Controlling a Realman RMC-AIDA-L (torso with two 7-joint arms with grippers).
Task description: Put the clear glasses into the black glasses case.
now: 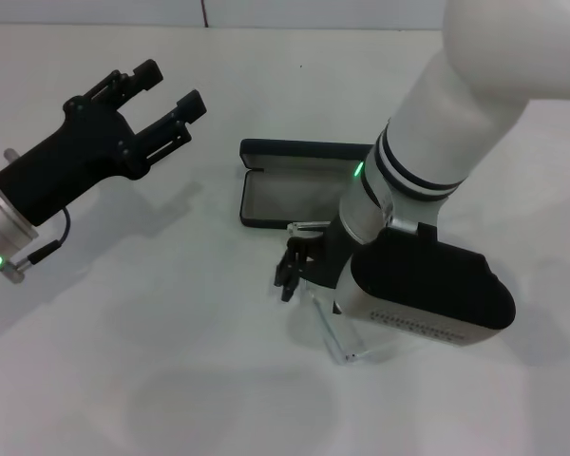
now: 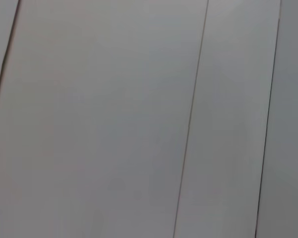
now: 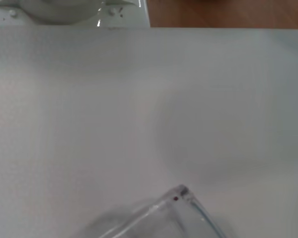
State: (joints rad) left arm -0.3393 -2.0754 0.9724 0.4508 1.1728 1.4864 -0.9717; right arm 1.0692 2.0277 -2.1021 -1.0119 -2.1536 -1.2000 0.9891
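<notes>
On the white, smooth table point(image 1: 171, 380) the black glasses case point(image 1: 294, 185) is found lying open near the middle, an oblong hard shell with rounded corners; its matte dark lid is folded back toward the far side and its pale grey lining is exposed. No item is seen in the uncovered part of the lining.

Just in front of the case, the clear glasses point(image 1: 347, 337) are located. They are fully transparent plastic, nearly colourless, with a curved lens and thin arms; one end rests on or just above the table near the robot, the other reaches up toward the case. In the right wrist view a corner of the same glasses point(image 3: 181, 208) is seen, with a small hinge at the bend and clear plastic falling away on both sides, over bare table.

The right pincer point(image 1: 293, 271) is positioned low over the table, at the near edge of the case and against the upper end of the glasses. Its small black fingers are still well apart, but whether they grip the frame cannot be told. The wrist housing behind it is white with a black, rounded block.

The left pincer point(image 1: 161, 104) is held raised at the left, well apart from case and glasses, its two black fingers spread wide and holding nothing. The left wrist view shows only plain grey panels with thin dark seams.
</notes>
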